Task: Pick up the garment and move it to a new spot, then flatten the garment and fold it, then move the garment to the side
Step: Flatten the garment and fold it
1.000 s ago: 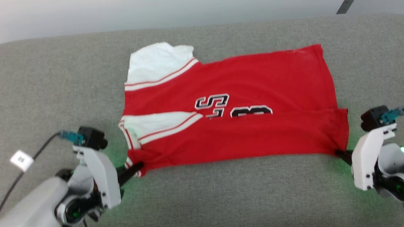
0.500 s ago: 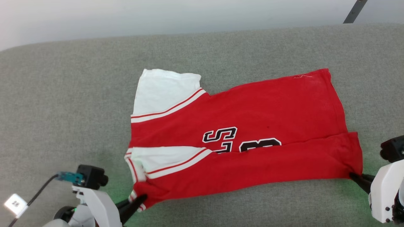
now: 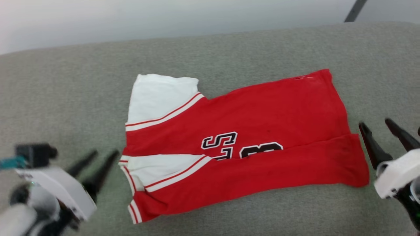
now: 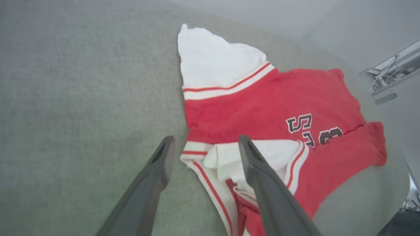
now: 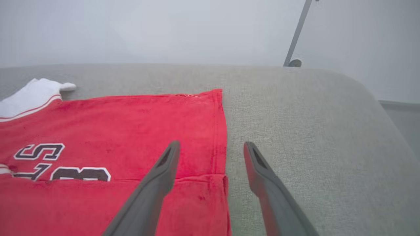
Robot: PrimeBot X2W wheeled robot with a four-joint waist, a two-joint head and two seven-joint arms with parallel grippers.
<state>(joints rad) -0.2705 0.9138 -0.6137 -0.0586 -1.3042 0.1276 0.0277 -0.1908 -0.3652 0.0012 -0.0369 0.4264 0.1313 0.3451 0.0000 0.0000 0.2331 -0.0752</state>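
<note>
Garment [image 3: 242,144] first: it lies spread across the middle of the grey bench [image 3: 229,49], red body out to my right, white sleeve panel [image 3: 160,95] at the far left, and its near edge is turned up as a long flap [image 3: 262,177] that covers the bottom of the black lettering [image 3: 220,144]. That flap is my main worry. It sits skewed, slightly wider at the left end than the right, so I judge any further fold will inherit the slant. At the near left corner the cloth looks bunched [image 4: 229,160], with several layers stacked; a pinch there could catch only the top layer and peel the flap open. Both sets of fingers are spread wide and hold nothing. The left fingers [image 3: 103,168] hover just beside the garment's left end, while the right fingers [image 3: 370,142] stand just off the right hem, straddling it in the right wrist view. If I drag soft cloth over this textured cover, friction may undo the fold, and an uneven pull from the two sides could twist it.
</note>
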